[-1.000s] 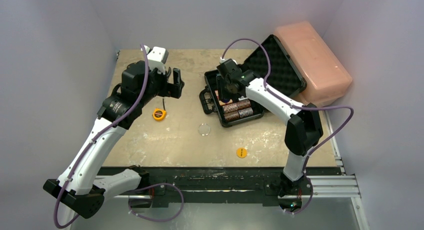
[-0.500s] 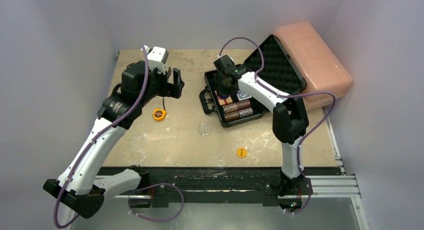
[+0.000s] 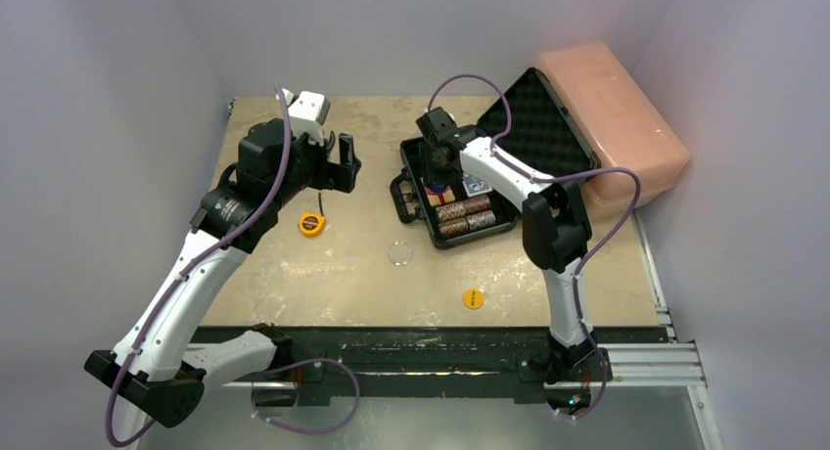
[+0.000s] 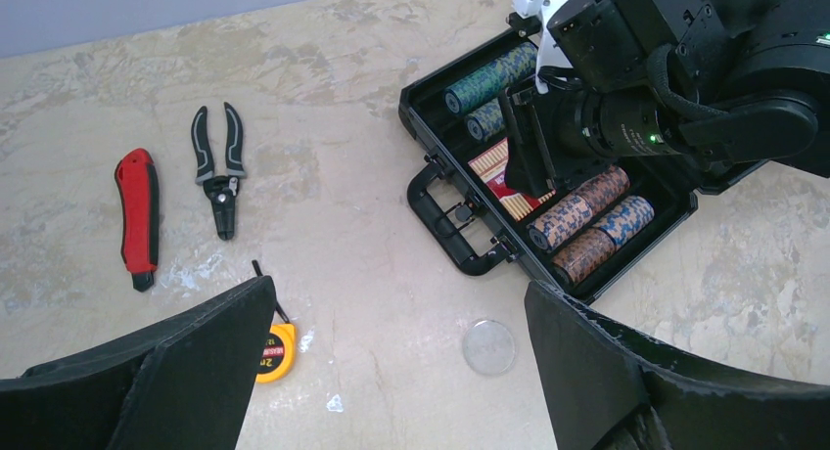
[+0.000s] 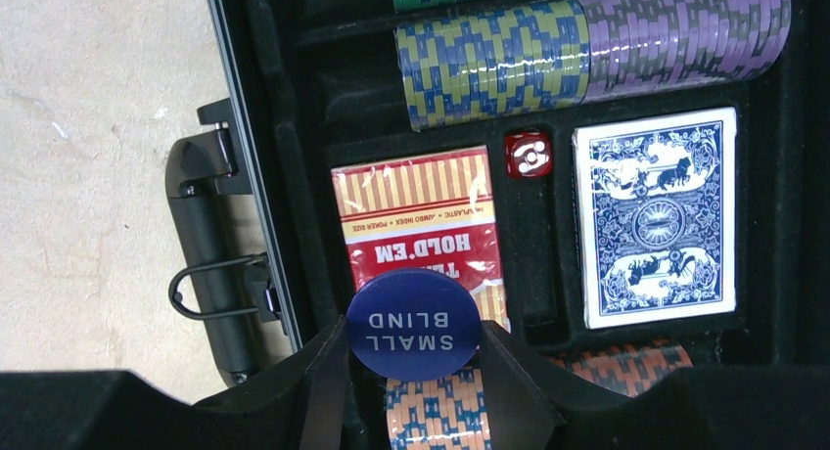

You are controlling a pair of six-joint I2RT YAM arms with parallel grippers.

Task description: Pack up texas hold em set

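The black briefcase lies open at the table's back middle, its foam-lined lid tilted back. In the right wrist view it holds chip stacks, a red card deck, a blue card deck and a red die. My right gripper hangs over the case's left part, shut on a blue round "SMALL BLIND" button just above the red deck. A clear round button and a yellow round button lie on the table in front of the case. My left gripper is open and empty, raised left of the case.
A large pink plastic box stands behind the lid at the back right. A yellow tape measure, pliers and a red utility knife lie on the left half of the table. The case handle points towards them.
My right arm has folded in and its wrist has come down lower over the case, still holding the blue button. The left arm has not moved.
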